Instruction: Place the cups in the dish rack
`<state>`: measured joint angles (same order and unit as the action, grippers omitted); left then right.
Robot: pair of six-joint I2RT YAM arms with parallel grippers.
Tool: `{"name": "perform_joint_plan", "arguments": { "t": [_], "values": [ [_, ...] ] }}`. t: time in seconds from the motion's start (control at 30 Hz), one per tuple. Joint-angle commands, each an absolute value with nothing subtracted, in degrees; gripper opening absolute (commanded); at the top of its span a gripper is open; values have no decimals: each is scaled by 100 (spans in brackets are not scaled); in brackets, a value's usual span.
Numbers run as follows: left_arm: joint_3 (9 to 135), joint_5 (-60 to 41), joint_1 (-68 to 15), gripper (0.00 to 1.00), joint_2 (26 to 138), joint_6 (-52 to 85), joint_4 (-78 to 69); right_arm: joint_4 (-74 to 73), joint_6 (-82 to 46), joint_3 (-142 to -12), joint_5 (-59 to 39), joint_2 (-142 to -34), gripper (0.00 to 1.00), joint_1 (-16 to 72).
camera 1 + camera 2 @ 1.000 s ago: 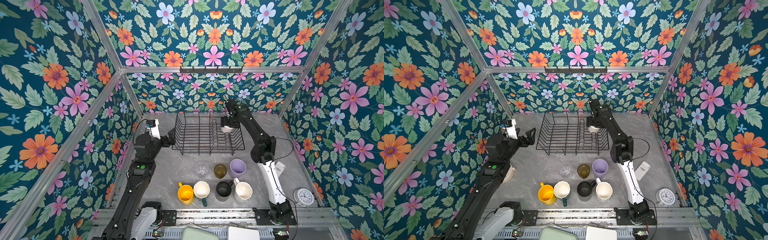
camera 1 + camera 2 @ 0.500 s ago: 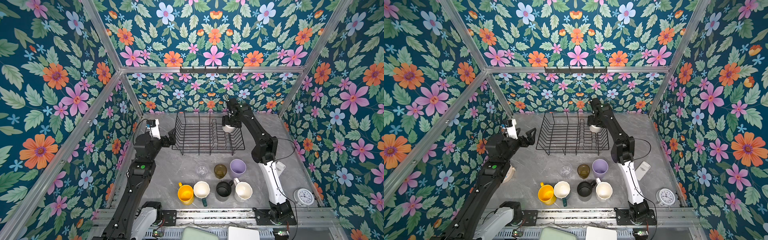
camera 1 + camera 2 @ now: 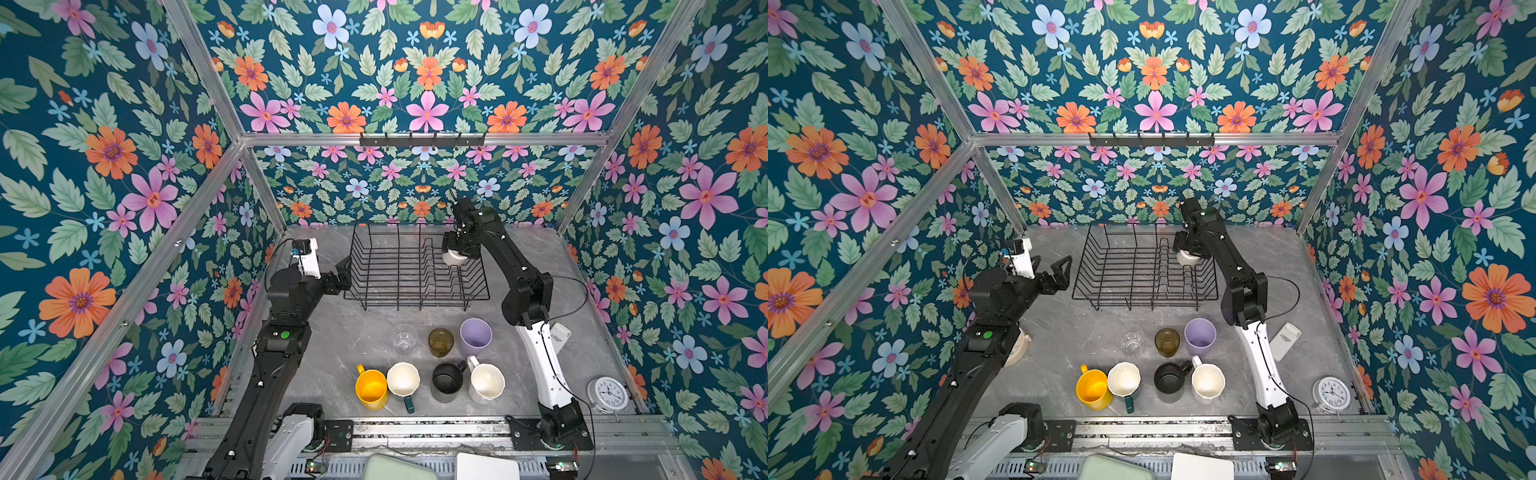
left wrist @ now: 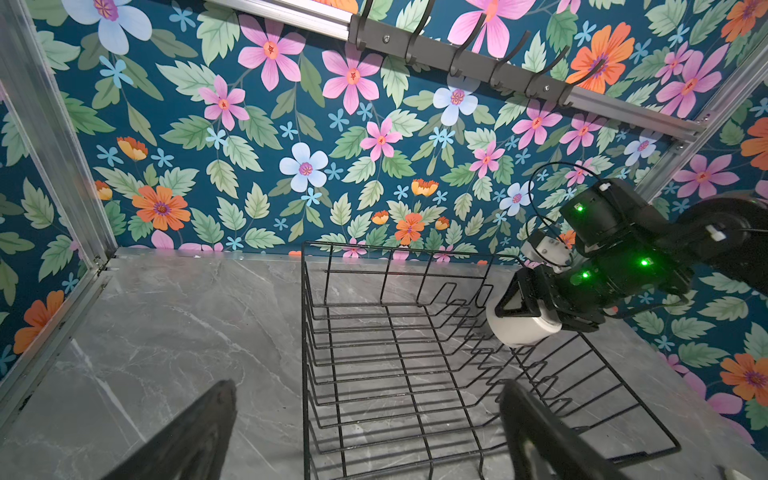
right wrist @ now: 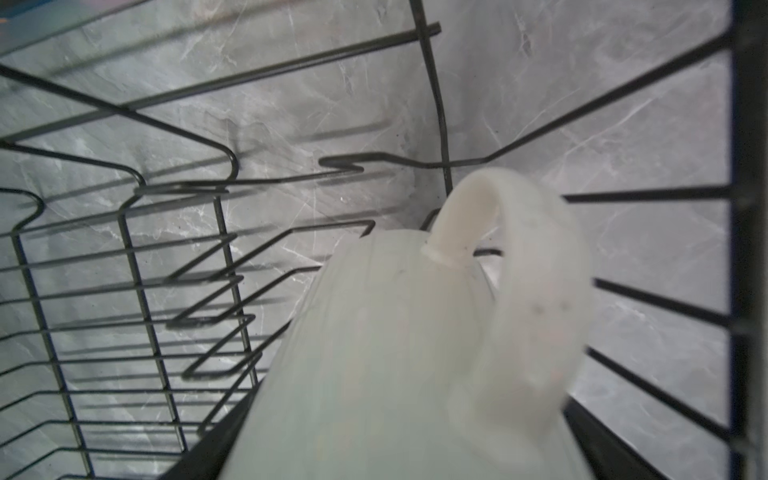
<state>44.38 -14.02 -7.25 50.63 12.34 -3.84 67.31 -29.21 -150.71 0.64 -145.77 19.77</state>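
Mug (image 3: 454,260) unmoved, still clasped by right gripper (image 3: 459,250) low in rack (image 3: 415,297), seemingly unseated; left gripper (image 3: 344,275) spread, empty.

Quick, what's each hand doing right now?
Left hand: open, empty, beside the dish rack.
Right hand: closed on a white mug, over the rack.

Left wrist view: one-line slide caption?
Right arm's jaws hold a white mug over the dish rack prongs; left arm's jaws, open, frame the foreground.
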Motion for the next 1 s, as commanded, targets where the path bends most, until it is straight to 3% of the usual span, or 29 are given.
{"name": "perform_joint_plan", "arguments": {
  "t": [0.0,0.13,0.3,0.47,0.73,0.97],
  "values": [
    [4436,-1426,-721,100,5039,1257,-466,6829,-3093,-15012,124,-14648,31,1974],
    [4431,-1450,-721,100,5049,1256,-468,6838,-3103,-15038,96,-14691,53,1971],
    [4429,-1450,-721,100,5057,1257,-466,6832,-3033,-15038,53,-14726,70,1973],
    [4430,-1456,-721,100,5080,1256,-470,6820,-2915,-15029,115,-14649,72,1969],
    [4433,-1455,-721,100,5079,1265,-471,6769,-2664,-14886,98,-14498,85,1971],
    [4427,-1457,-712,100,5073,1265,-475,6732,-2597,-14836,73,-14443,86,1970]
  ]
}}
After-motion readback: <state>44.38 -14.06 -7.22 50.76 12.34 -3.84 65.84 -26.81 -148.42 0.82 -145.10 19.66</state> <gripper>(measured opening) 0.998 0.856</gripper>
